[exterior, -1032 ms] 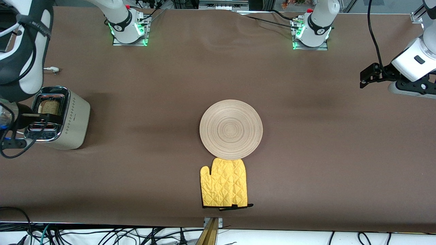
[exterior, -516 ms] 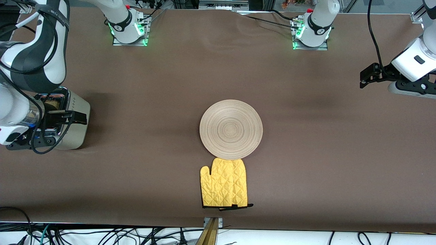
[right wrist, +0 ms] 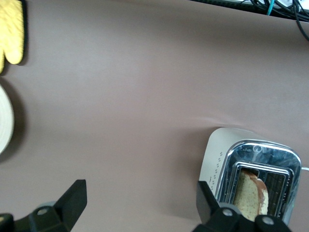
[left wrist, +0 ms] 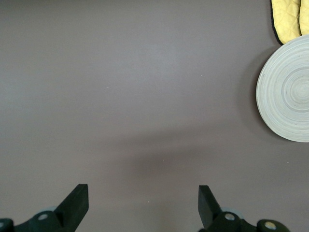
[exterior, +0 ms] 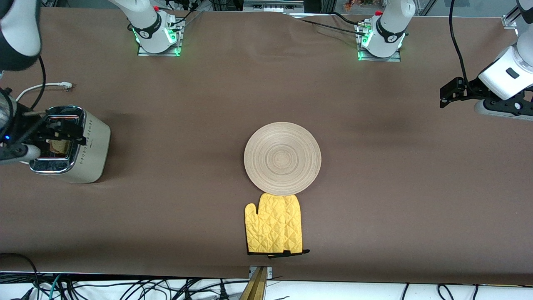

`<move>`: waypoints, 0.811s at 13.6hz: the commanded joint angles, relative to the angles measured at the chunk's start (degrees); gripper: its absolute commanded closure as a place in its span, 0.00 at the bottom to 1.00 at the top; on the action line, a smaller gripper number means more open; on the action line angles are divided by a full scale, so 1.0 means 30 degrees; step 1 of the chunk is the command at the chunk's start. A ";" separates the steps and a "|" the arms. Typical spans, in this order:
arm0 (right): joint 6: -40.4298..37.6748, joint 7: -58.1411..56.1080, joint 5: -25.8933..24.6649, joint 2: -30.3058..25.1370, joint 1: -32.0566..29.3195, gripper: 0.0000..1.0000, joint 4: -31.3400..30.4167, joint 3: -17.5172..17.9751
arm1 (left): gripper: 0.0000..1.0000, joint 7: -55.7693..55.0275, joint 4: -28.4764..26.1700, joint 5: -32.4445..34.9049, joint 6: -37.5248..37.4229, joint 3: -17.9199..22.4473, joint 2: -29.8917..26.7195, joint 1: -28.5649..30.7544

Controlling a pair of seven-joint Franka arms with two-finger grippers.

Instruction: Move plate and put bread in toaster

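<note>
The pale-wood plate lies at the table's middle, its rim over the tip of a yellow oven mitt. The cream toaster stands at the right arm's end. The bread sits upright in one of its slots, also seen in the right wrist view. My right gripper hovers over the toaster's top, open and empty. My left gripper waits open in the air at the left arm's end, over bare cloth. The plate shows in the left wrist view too.
The toaster's white cord trails on the brown cloth beside it, farther from the front camera. Both arm bases stand along the table's edge. Loose cables hang below the front edge.
The right arm has swung and its hand has shifted above the toaster toward the table's end. The bread stays in the slot. Plate, mitt and left arm have not moved.
</note>
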 commanded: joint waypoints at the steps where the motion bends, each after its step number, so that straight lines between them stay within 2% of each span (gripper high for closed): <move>1: 0.0934 0.0352 -0.1317 -0.2747 -0.2112 0.00 -0.3495 0.2879 | 0.00 -0.0183 0.0275 -0.0373 -0.0092 0.0080 0.0099 -0.0115; 3: 0.0877 0.0295 -0.2346 -0.2957 -0.3346 0.00 -0.3970 0.4201 | 0.00 -0.0212 0.0275 -0.0373 -0.0092 0.0080 0.0099 -0.0115; 7: 0.0730 0.2459 -0.2438 -0.3044 -0.3672 0.00 -0.4059 0.4207 | 0.00 -0.0271 0.0275 -0.0373 -0.0092 0.0080 0.0099 -0.0115; 11: 0.0438 0.2316 -0.2526 -0.3193 -0.3936 0.00 -0.4176 0.4294 | 0.00 -0.0271 0.0275 -0.0373 -0.0092 0.0080 0.0099 -0.0115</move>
